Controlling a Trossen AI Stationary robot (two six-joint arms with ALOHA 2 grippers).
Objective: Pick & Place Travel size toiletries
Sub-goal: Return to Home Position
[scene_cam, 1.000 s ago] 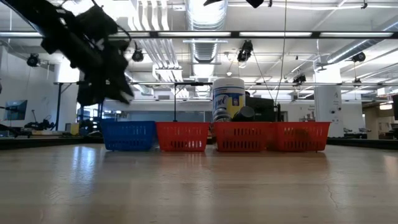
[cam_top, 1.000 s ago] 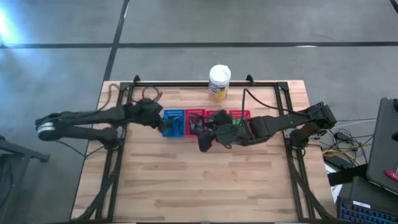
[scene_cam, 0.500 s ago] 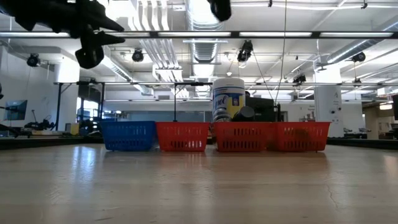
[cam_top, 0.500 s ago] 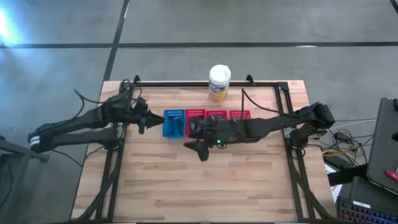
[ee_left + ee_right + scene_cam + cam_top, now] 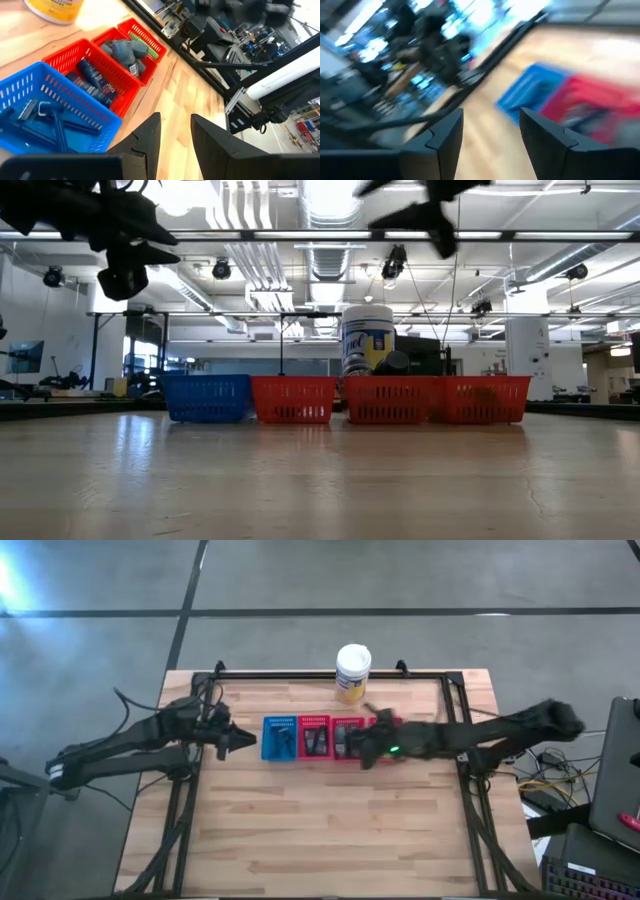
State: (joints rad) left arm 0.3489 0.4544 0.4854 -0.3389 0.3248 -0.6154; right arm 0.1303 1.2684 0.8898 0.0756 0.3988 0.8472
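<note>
Four small baskets stand in a row at the table's far middle: a blue basket (image 5: 280, 738) and three red ones (image 5: 347, 735). The travel size toiletries lie inside them: black sticks (image 5: 55, 125) in the blue basket, dark blue tubes (image 5: 95, 82), grey tubes (image 5: 125, 52) and green bottles (image 5: 142, 42) in the red ones. My left gripper (image 5: 243, 741) (image 5: 175, 120) hovers left of the blue basket, narrowly open, with nothing between its fingers. My right gripper (image 5: 362, 753) (image 5: 490, 117) hangs above the red baskets, open and holding nothing.
A white-lidded yellow canister (image 5: 352, 672) stands behind the baskets at the far edge. A black frame (image 5: 300, 675) borders the table's far, left and right sides. Bare wood (image 5: 320, 830) fills the near half of the table.
My left gripper has drawn back from over the blue basket toward the table's left edge and risen. My right gripper has swung from the near side of the baskets toward the right and far edges, and now hangs lower, over the red baskets.
</note>
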